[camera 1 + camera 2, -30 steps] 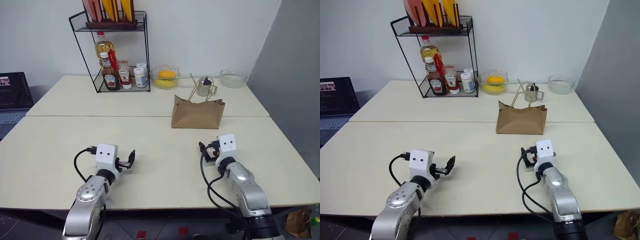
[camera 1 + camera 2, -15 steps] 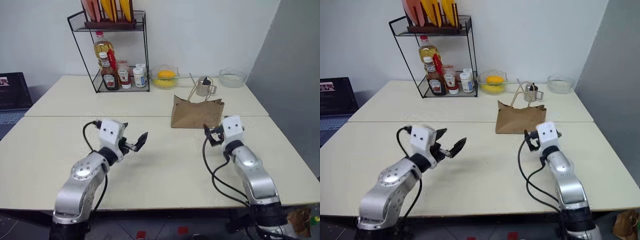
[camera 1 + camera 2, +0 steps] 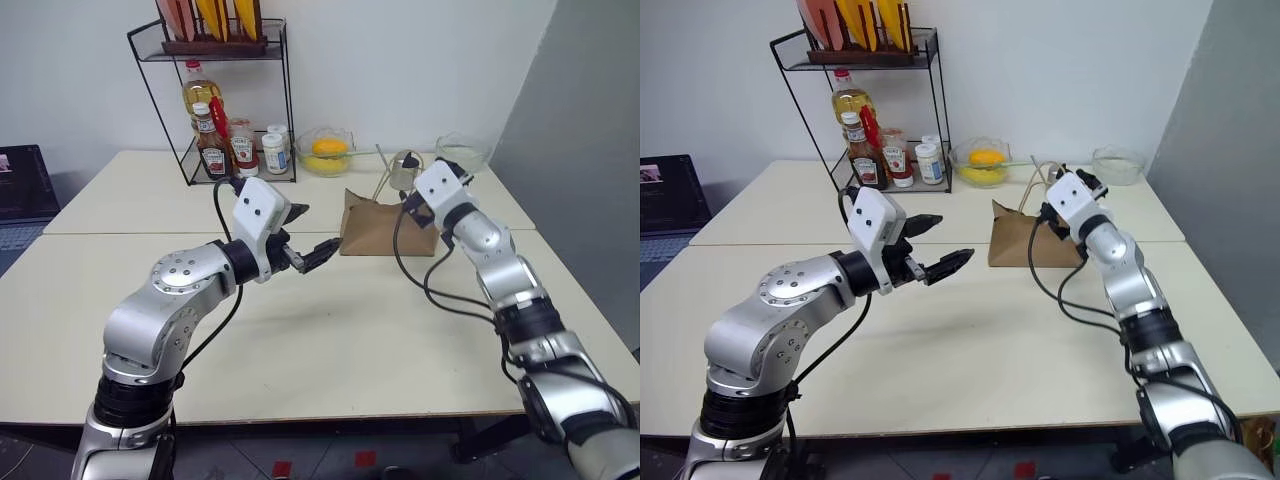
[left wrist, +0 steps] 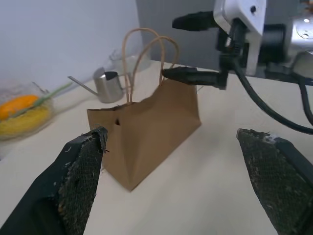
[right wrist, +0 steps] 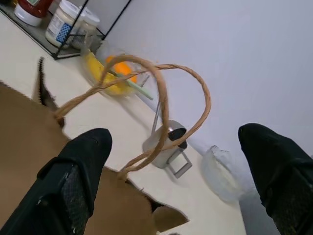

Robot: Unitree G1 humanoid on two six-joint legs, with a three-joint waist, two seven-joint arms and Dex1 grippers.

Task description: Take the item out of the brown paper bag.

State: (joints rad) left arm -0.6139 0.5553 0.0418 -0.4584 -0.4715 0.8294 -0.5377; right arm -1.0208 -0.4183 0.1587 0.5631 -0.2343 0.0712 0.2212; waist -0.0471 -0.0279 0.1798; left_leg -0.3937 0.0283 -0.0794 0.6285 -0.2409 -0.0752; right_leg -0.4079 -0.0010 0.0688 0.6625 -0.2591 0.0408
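I am lifting both arms off the near half of the surface (image 3: 330,350), where they were lying low 1 second ago, and bringing them up to the brown paper bag (image 3: 385,228); that means the approach is nearly over and the real work, opening the bag and reaching in, has not yet begun. The bag is standing upright toward the far right of the surface, just short of the seam where its 2 halves meet, with its 2 cord handles (image 4: 142,54) rising above the mouth. My right claw (image 3: 1092,180) is arriving at the bag's top on the right-hand side, its 2 fingers spread wide, and in the right wrist view the handle loops are sitting between them without my touching either. My left claw (image 3: 310,235) is hanging in the air just left of the bag, pointing roughly level toward it, also spread wide and holding nothing. The item I am after is hidden; I am judging it to be lying inside the bag, since nothing of it is showing over the rim. The right arm is stretching forward with the elbow opened out, while the left arm is staying bent and raised, forearm angling in across my front.
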